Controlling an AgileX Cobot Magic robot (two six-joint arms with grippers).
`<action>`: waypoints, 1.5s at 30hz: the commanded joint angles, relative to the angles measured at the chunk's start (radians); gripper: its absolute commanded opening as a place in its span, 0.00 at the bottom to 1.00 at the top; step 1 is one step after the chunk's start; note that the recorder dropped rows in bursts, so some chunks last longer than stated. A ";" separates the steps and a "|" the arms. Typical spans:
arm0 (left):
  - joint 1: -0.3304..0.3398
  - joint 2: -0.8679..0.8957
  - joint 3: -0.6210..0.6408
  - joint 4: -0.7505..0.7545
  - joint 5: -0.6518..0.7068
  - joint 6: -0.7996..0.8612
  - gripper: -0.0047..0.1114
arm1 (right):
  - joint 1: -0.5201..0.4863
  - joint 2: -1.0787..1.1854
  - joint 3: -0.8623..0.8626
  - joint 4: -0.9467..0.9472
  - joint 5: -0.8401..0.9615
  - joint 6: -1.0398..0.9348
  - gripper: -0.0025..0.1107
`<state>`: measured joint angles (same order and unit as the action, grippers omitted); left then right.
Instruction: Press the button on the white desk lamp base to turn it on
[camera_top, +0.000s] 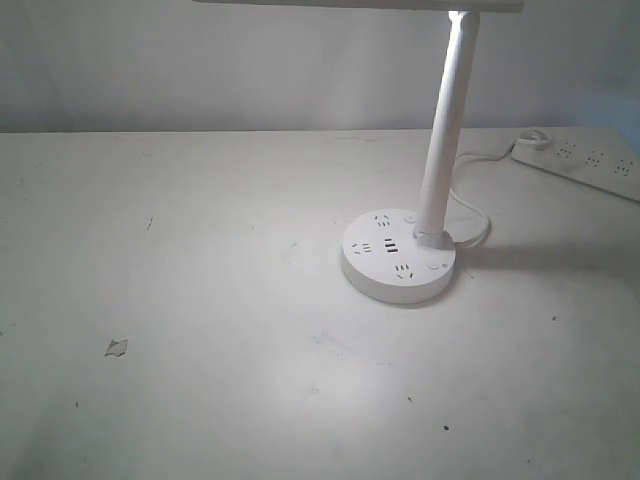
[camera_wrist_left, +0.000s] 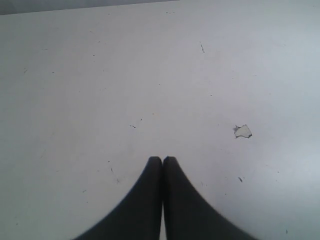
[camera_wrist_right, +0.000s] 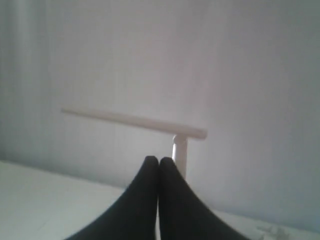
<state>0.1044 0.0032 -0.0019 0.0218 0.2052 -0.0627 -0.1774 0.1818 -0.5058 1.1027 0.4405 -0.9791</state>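
Note:
The white desk lamp base (camera_top: 398, 257) is a round disc right of the table's middle, with dark socket holes and USB slits on top. A white pole (camera_top: 445, 130) rises from it to the lamp head (camera_top: 360, 4) at the top edge. The button (camera_top: 434, 266) is a small faint ringed circle near the front right rim. A bright pool of light lies on the table under the head. Neither gripper shows in the exterior view. My left gripper (camera_wrist_left: 162, 159) is shut over bare table. My right gripper (camera_wrist_right: 159, 159) is shut, with the lamp pole (camera_wrist_right: 180, 155) and head (camera_wrist_right: 135, 121) beyond it.
A long white power strip (camera_top: 590, 160) lies at the back right, and a white cable (camera_top: 475, 215) curls from it behind the base. A small scrap (camera_top: 116, 347) lies on the table at the front left, the same scrap (camera_wrist_left: 243, 131) showing near my left gripper. A pale wall backs the table.

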 joint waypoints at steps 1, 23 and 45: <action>-0.008 -0.003 0.002 0.000 -0.003 0.000 0.04 | -0.003 -0.082 0.005 0.052 -0.108 0.001 0.02; -0.008 -0.003 0.002 0.000 -0.003 0.000 0.04 | -0.003 -0.083 0.309 -1.103 0.055 0.894 0.02; -0.008 -0.003 0.002 0.000 -0.004 0.000 0.04 | 0.070 -0.182 0.506 -1.094 -0.103 0.963 0.02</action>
<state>0.1044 0.0032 -0.0019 0.0218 0.2033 -0.0627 -0.1400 0.0065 -0.0047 0.0067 0.3610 -0.0336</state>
